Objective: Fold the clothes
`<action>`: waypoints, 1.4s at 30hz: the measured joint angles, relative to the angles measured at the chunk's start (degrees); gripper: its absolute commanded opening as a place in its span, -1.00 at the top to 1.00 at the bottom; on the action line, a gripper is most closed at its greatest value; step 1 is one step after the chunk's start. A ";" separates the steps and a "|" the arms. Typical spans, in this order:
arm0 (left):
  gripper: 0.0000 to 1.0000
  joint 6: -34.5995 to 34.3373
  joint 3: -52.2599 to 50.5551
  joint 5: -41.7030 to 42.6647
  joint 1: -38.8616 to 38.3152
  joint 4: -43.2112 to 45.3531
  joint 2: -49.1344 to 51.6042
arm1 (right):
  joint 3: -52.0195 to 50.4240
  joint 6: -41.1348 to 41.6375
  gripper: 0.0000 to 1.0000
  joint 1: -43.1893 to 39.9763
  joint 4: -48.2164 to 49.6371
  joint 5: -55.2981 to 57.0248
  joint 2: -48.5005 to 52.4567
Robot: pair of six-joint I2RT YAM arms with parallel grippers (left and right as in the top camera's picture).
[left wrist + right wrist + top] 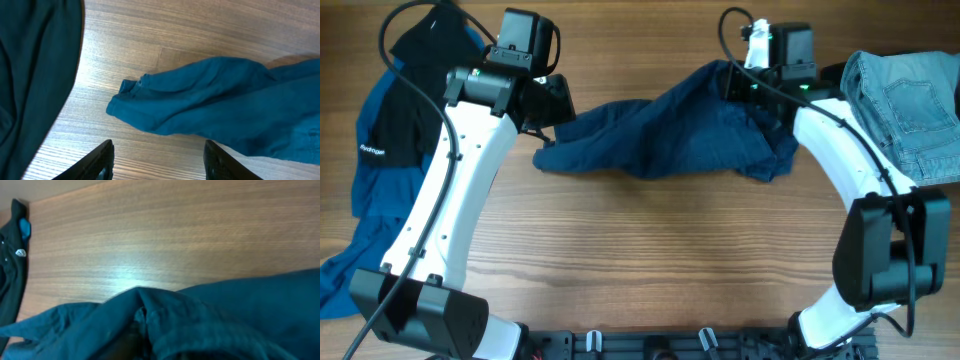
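Navy shorts [670, 130] are seen crumpled at the upper centre of the surface [650, 250].
The left end effector [157, 152] is held open beside their left end; the right end effector [738, 85] is nearly closed.

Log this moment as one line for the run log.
left gripper: open, empty, near shorts end | right gripper: at shorts, nearly closed | shorts: unfolded, mid-table | jacket: left side | jeans: right side

Middle: shorts [670, 135] lie on the table [650, 260], toward its far side.
Left: jacket [390, 130] on the table's left edge, beside the shorts' left end.
Right: jeans [910, 100] in the far right corner, near the shorts.
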 measured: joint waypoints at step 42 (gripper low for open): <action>-0.41 -7.58 -35.32 3.85 5.22 28.00 0.42 | 0.02 -29.86 0.87 -0.33 -4.39 -10.99 10.03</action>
